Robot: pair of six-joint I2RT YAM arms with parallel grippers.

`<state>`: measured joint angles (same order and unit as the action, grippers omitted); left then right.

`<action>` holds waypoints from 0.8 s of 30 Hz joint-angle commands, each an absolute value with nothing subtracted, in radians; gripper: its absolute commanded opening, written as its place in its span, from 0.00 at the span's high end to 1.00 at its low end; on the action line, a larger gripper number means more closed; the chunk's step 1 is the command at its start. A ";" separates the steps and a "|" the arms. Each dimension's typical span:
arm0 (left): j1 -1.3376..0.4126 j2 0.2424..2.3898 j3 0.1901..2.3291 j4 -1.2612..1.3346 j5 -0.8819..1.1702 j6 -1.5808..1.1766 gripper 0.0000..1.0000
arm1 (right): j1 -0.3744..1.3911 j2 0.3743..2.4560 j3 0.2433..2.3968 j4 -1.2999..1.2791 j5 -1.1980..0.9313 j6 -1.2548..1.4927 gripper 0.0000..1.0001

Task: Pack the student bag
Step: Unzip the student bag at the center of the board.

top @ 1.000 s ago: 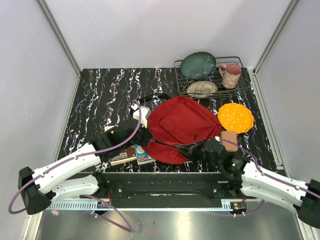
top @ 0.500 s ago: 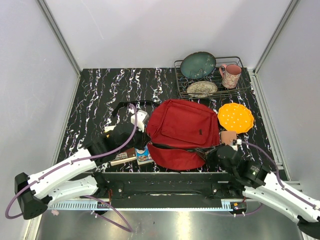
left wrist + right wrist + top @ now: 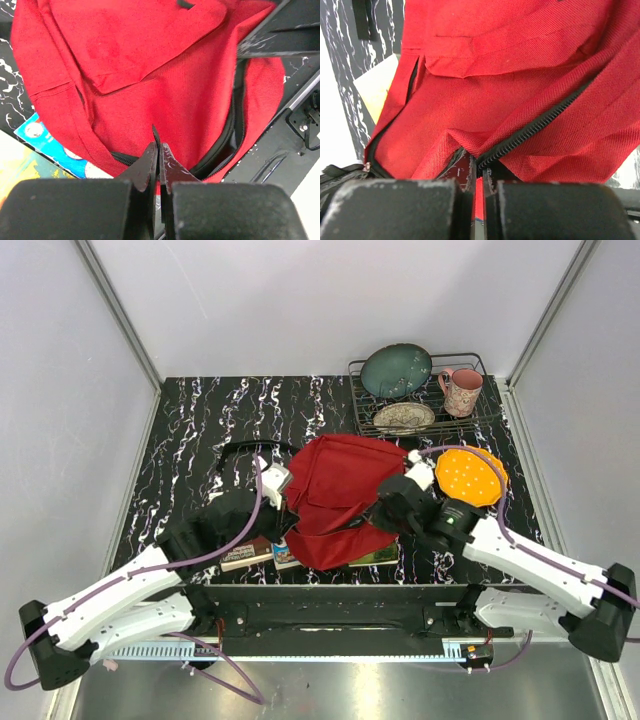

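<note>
Pale grey walls (image 3: 330,300) closed in three sides, aluminium posts (image 3: 118,310) at the corners. Black tabletop (image 3: 200,430) (white marbled veins). Light was even.

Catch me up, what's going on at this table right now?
Both arms are working on the red student bag in the middle of the table. The left gripper and the right gripper each have their jaws shut on the bag's edge by the main zip, which gapes open. A few books lie at the bag's near edge, and nothing can be seen inside the bag yet. A dish rack and an orange plate sit at the far right.
</note>
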<state>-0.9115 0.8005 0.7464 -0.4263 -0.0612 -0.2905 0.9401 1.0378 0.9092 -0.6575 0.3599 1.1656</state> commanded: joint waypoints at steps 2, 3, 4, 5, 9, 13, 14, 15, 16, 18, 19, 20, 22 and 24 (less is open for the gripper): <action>-0.913 0.718 0.752 -0.382 -0.066 -0.290 1.00 | 0.936 1.153 1.053 -0.492 0.232 0.924 1.00; -0.913 0.710 0.749 -0.383 -0.069 -0.293 1.00 | 0.936 1.201 1.078 -0.494 0.219 0.904 1.00; -0.911 0.706 0.744 -0.385 -0.077 -0.296 1.00 | 0.936 1.221 1.100 -0.502 0.210 0.890 1.00; -0.911 0.700 0.742 -0.387 -0.081 -0.296 1.00 | 0.936 1.241 1.132 -0.506 0.201 0.868 1.00; -0.913 0.703 0.744 -0.414 -0.126 -0.319 1.00 | 0.920 1.316 1.170 -0.502 0.212 0.850 1.00; -0.913 0.744 0.765 -0.463 -0.206 -0.367 1.00 | 0.867 1.376 1.219 -0.488 0.163 0.824 1.00; -0.913 0.747 0.767 -0.454 -0.193 -0.365 1.00 | 0.861 1.387 1.232 -0.483 0.153 0.815 1.00; -0.913 0.744 0.769 -0.451 -0.183 -0.367 1.00 | 0.851 1.408 1.245 -0.483 0.137 0.810 1.00; -0.917 0.736 0.776 -0.449 -0.166 -0.370 1.00 | 0.853 1.419 1.274 -0.482 0.096 0.789 1.00; -0.922 0.695 0.779 -0.440 -0.152 -0.356 1.00 | 0.851 1.442 1.284 -0.445 0.034 0.778 1.00; -0.930 0.675 0.782 -0.437 -0.147 -0.350 1.00 | 0.853 1.450 1.285 -0.427 -0.030 0.769 1.00; -0.930 0.634 0.782 -0.437 -0.152 -0.345 1.00 | 0.851 1.472 1.290 -0.404 -0.055 0.769 1.00; -0.930 0.583 0.788 -0.439 -0.167 -0.328 1.00 | 0.851 1.500 1.324 -0.399 -0.110 0.759 1.00; -0.930 0.563 0.793 -0.443 -0.181 -0.319 1.00 | 0.853 1.546 1.354 -0.399 -0.143 0.752 1.00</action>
<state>-0.9207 0.6395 0.7437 -0.4885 -0.1661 -0.3363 0.8509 1.4860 1.2530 -0.5175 -0.0013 0.7963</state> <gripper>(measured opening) 0.025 0.029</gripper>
